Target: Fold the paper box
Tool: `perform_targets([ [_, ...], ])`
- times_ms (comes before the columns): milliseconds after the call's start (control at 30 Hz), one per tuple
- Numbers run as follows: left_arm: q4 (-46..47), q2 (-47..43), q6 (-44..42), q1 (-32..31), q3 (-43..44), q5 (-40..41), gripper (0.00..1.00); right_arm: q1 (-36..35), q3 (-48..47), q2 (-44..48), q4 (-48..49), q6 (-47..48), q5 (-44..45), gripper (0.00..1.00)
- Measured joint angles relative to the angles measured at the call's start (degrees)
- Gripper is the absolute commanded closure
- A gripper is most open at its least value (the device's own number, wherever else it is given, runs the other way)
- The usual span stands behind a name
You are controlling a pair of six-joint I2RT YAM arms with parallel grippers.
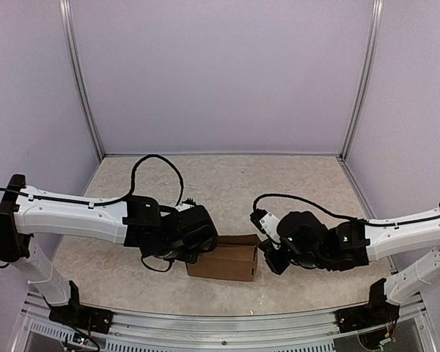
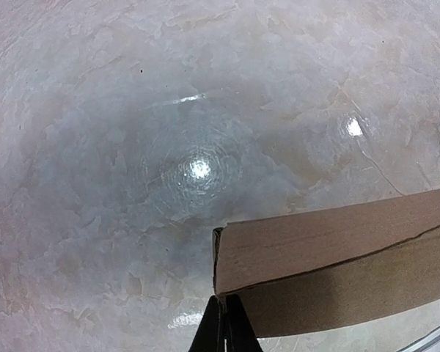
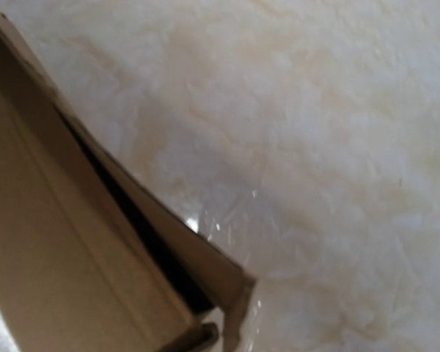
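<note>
The paper box (image 1: 227,262) is a small brown oblong carton lying on the table between my two arms, its top open. My left gripper (image 1: 202,248) is at its left end. In the left wrist view the black fingers (image 2: 224,302) are pressed together, their tips on the lower corner of the paper box (image 2: 337,257). My right gripper (image 1: 267,258) is at the box's right end. The right wrist view shows the paper box (image 3: 59,257) close up, with a loose side flap (image 3: 205,260) ending at a corner low in the frame. The right fingers do not show there.
The marbled beige tabletop (image 1: 227,183) is enclosed by pale walls with metal corner posts (image 1: 81,81) (image 1: 361,81). An aluminium rail (image 1: 220,323) runs along the near edge between the arm bases. Black cables (image 1: 158,165) loop above each forearm.
</note>
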State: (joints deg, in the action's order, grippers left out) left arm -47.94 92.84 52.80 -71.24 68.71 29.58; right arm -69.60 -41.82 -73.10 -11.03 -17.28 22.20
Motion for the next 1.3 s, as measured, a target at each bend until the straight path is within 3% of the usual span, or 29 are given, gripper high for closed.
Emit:
perform_targets([
  [633, 2.2, 6.8, -0.2, -4.3, 4.6, 1.8, 1.0, 0.0, 15.0, 9.5, 9.7, -9.4, 2.4, 1.0],
  [833, 2.1, 6.7, -0.3, -4.9, 4.5, 2.7, 1.0, -0.2, 15.8, 11.3, 12.4, -6.0, 3.0, 1.0],
  [1300, 1.9, 5.8, -0.6, -9.8, 1.6, 10.6, 1.0, -5.5, 25.7, 11.9, 31.3, 6.7, 7.7, 1.0],
])
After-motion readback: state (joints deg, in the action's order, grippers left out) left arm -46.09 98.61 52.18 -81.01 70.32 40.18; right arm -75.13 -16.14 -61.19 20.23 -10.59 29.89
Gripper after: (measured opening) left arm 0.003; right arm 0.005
